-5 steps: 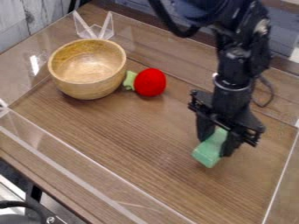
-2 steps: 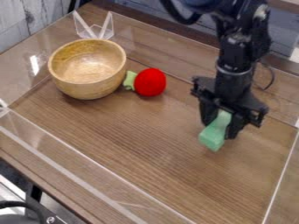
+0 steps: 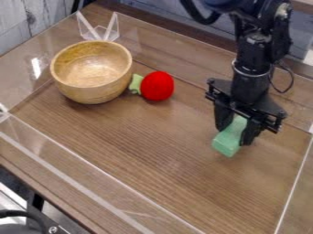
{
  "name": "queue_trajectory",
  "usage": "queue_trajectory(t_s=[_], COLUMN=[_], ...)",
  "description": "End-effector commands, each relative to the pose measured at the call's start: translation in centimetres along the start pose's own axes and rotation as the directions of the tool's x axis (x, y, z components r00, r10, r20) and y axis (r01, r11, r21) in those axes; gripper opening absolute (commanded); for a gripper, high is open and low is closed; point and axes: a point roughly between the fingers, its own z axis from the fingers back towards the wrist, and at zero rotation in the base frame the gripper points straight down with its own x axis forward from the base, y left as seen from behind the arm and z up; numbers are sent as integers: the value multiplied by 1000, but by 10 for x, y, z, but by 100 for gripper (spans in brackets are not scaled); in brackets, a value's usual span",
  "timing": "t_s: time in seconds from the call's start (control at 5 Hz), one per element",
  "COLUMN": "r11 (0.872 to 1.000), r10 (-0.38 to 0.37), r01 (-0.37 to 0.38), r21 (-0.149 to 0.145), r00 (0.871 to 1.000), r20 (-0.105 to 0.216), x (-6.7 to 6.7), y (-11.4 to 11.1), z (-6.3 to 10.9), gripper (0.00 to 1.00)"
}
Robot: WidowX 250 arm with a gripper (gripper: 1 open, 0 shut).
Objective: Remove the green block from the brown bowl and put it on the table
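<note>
At the left, the brown bowl (image 3: 91, 71) sits upright on the desk (image 3: 110, 137) near the far corner, and its hollow shows only bare wood grain; nothing lies inside, which fits a task whose first half, getting the block out, looks to be done. Just to its right a red round toy (image 3: 156, 86) rests on the desk, its small pale-green part turned toward the bowl and close beside the rim; it plays no role here and lies well apart from the arm. Further right, the dark arm reaches in from the upper edge with the hand (image 3: 240, 128) pointing straight down, its fingers closed tight on the upper end of the green block (image 3: 229, 142). The block hangs below the fingers, tilted a little, its lower end down near the desk; whether it touches the wood or hangs just above it cannot be told from this view. Holding it by one end keeps the fingers clear of the surface when the block is set down. The spot is open desk, well away from bowl and toy and inside the clear acrylic wall (image 3: 287, 196), so it seems a sensible place to release. By my reading, only lowering and letting go remain.
</note>
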Motion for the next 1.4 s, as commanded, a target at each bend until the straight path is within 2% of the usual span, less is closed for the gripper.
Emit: queue_trajectory(t_s=[0.0, 0.2, 0.4, 0.6, 0.8, 1.0, 1.2], r11=[997, 997, 993, 989, 998, 1000, 1000], r10=[-75, -75, -116, -148, -64, -10, -11], r01=[76, 77, 118, 150, 64, 10, 11], r21=[-15, -24, -29, -18, 3, 4, -1], r00=[995, 995, 991, 986, 994, 997, 998], r20=[71, 67, 70, 79, 91, 78, 57], x=[3, 5, 7, 12, 13, 12, 10], y=[-1, 7, 13, 26, 29, 20, 20], z=[29, 31, 45, 59, 66, 57, 47], gripper=[0, 100, 100, 100, 100, 100, 100])
